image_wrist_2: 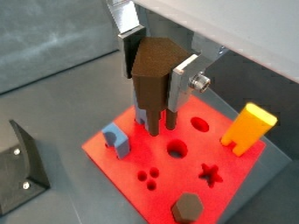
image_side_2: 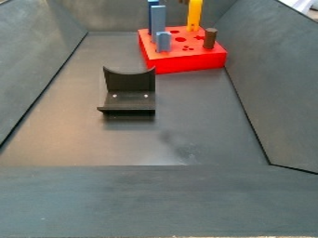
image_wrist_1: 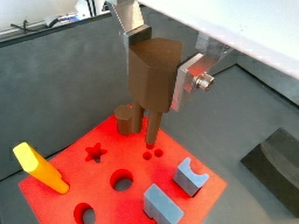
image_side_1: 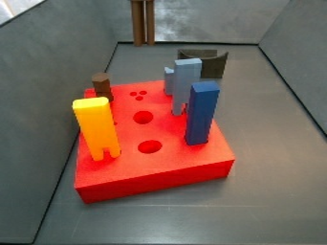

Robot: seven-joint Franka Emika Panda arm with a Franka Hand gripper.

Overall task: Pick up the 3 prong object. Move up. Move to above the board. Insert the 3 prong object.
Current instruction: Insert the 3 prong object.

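Note:
My gripper (image_wrist_1: 160, 77) (image_wrist_2: 158, 79) is shut on the 3 prong object (image_wrist_1: 152, 74) (image_wrist_2: 152, 83), a brown post clamped upright between the silver fingers (image_wrist_1: 191, 80) (image_wrist_2: 183, 87). Its thin prongs point down and hang in the air above the red board (image_wrist_1: 111, 171) (image_wrist_2: 228, 188). The cluster of three small holes (image_wrist_1: 152, 154) (image_wrist_2: 149, 177) lies open on the board's face. In a side view the post (image_side_1: 141, 24) shows at the top edge, well above the board (image_side_1: 160, 165), and the gripper's body is cut off. The board (image_side_2: 187, 58) also shows far off in a side view.
On the board stand a yellow two-legged block (image_wrist_1: 41, 168) (image_wrist_2: 247, 128) (image_side_1: 94, 129), three blue blocks (image_side_1: 202, 113) (image_side_1: 183, 81) and a short dark-brown cylinder (image_wrist_1: 126, 118) (image_side_1: 101, 86). The dark fixture (image_wrist_1: 274, 162) (image_wrist_2: 24, 166) (image_side_2: 126, 91) stands on the grey floor beside it. Grey walls ring the floor.

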